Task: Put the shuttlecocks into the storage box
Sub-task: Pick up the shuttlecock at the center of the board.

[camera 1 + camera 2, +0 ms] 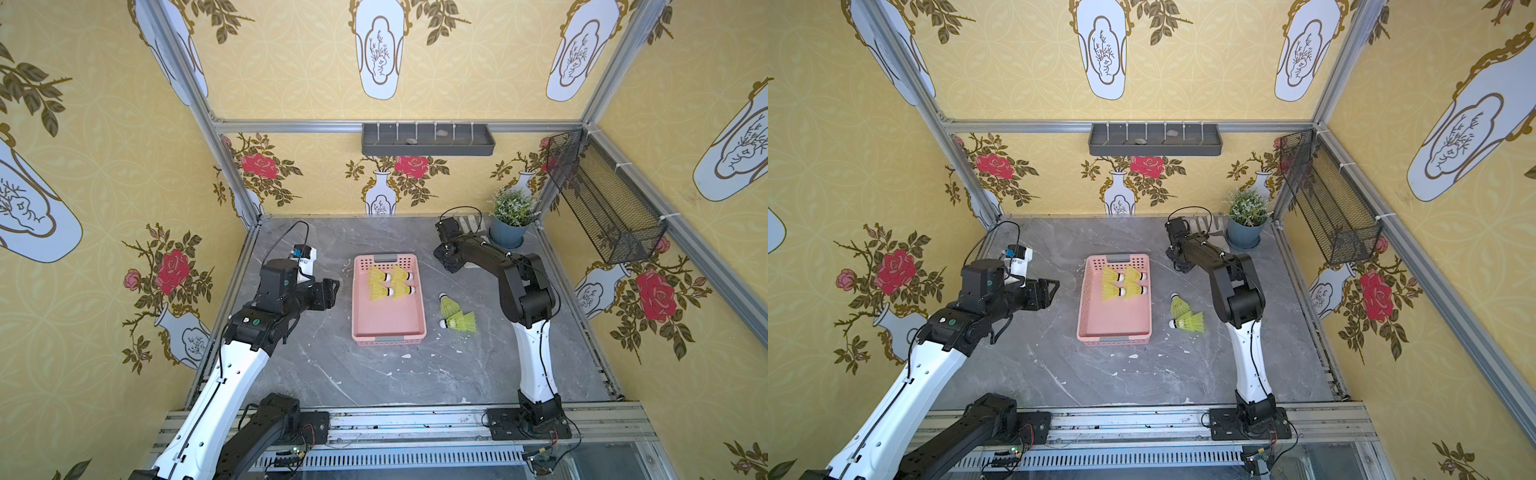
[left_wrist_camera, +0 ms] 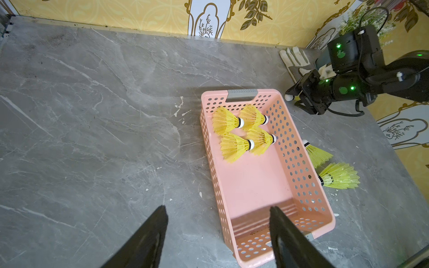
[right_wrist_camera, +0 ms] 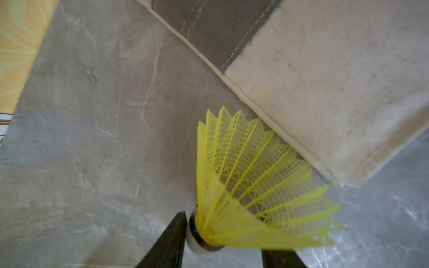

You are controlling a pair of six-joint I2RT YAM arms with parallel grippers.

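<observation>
Four neon-yellow, white-tipped, black-banded shuttlecocks [image 1: 399,289] lie in the pink box's [image 1: 386,318] 12 o'clock end; a pair [image 1: 461,321] lies at its 3 o'clock. Left gripper [image 2: 217,207] gapes. Right gripper [image 3: 222,232], at 1 o'clock, flanks one shuttlecock [image 3: 246,171] beside a glove [image 3: 325,92]; grip unclear.

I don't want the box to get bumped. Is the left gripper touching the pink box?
Apart. Both top views show bare grey table between the left gripper and the storage box. The gripper hangs beside its long wall.
</observation>
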